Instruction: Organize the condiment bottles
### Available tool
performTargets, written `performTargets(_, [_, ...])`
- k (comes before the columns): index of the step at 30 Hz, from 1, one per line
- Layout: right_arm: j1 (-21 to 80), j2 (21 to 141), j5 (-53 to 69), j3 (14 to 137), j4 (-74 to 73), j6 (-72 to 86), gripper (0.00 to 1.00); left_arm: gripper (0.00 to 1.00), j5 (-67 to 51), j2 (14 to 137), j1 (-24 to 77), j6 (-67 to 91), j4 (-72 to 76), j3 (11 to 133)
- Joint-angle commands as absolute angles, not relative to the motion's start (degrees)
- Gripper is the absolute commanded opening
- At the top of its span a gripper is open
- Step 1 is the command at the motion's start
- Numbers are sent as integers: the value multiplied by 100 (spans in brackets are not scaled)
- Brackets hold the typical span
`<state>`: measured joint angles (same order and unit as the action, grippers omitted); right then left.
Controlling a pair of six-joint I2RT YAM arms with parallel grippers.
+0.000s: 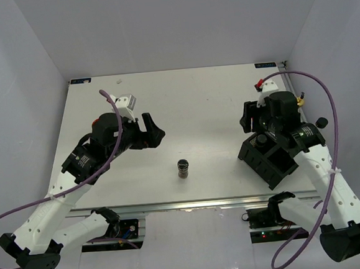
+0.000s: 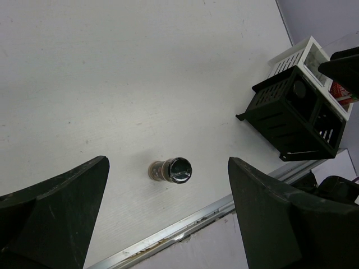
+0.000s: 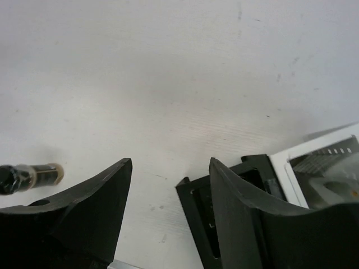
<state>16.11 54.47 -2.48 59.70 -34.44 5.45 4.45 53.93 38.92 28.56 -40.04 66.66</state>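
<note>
L gripper (image 1: 153, 130) fingers (image 2: 56, 218) fill the bottom corners of the L wrist view, spread wide, w/ nothing btwn them but bare table (image 1: 202, 95). On that table a small dark jar (image 1: 183, 169) w/ black lid stands upright and alone, roughly midway btwn the two arms & nr the front edge. In the L wrist view it sits beyond the fingertips, centred in the gap, touching neither. From above, the L gripper hovers up and to the left of it, apart. R gripper (image 3: 170, 165) is part open, narrower than the L, holding nothing. Its fingers frame bare table, & the jar shows well off to their left. Just below and right of the R gripper is a black box (image 1: 270, 160), open-topped, split into compartments, set at an angle nr the table's front right. One compartment holds a round dark lid (image 2: 299, 88) that looks like a jar top; the box wall hides the rest. A white box (image 2: 297, 53) sits right behind the black one, touching or just beside, can't tell which. A gold-topped bottle (image 1: 300, 100) shows past the R arm by the table's right edge, mostly hidden.
</note>
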Motion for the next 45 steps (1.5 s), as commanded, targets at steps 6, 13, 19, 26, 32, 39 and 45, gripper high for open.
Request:
performTargets(6, [4253, 6287, 47, 6617, -3394, 703, 72, 98, 842, 5379, 3867, 2857, -4200, 7233])
performTargets(13, [5666, 7441, 114, 6986, -2963, 729, 75, 98, 949, 5125, 3867, 2856, -4262, 7207])
performTargets(19, [5963, 8187, -388, 7341, -3074, 817, 78, 98, 1143, 4956, 3867, 2845, -4369, 7128])
performTargets(26, [6003, 8644, -373, 7281, -2918, 782, 80, 98, 1308, 4822, 3867, 2835, -4421, 7063])
performTargets(32, [6055, 9008, -430, 7365, -2900, 808, 80, 98, 1301, 4755, 3867, 2839, -4394, 6987])
performTargets(39, [6155, 9404, -672, 7435, -3070, 923, 79, 98, 1354, 4699, 3867, 2792, -4506, 7092])
performTargets(45, [6201, 9524, -775, 7507, -3144, 963, 74, 98, 1402, 4650, 3867, 2777, -4500, 7085])
